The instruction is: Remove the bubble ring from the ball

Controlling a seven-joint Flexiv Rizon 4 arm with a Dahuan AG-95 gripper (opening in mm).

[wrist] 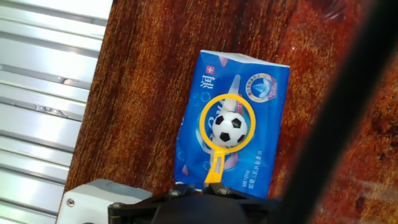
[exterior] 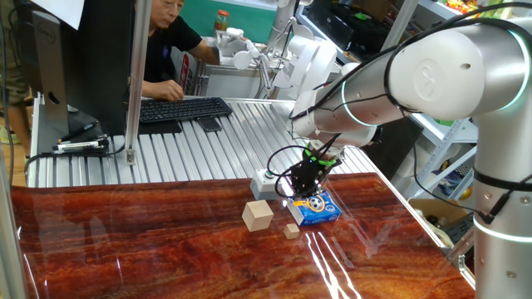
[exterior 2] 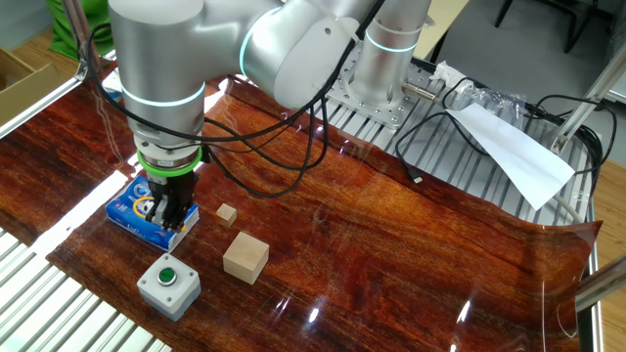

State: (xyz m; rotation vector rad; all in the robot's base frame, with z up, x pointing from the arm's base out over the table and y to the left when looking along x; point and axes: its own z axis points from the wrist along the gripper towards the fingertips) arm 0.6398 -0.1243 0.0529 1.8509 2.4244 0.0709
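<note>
Claw (wrist: 208,198) tips cut off, seemingly clamping bubble ring (wrist: 226,128) stem, encircling ball (wrist: 230,129).

The end effector (exterior 2: 166,208) is being held low over the blue pack (wrist: 249,74), where the bubble ring (wrist: 227,122) is lying around the ball (wrist: 231,128). The grey button box (exterior 2: 168,285) is crowding just beside one end of the pack. The small cube (exterior 2: 227,214) and the large cube (exterior 2: 245,257) are standing near on the desk (exterior 2: 391,254); beyond them, open wood is being left free.
</note>
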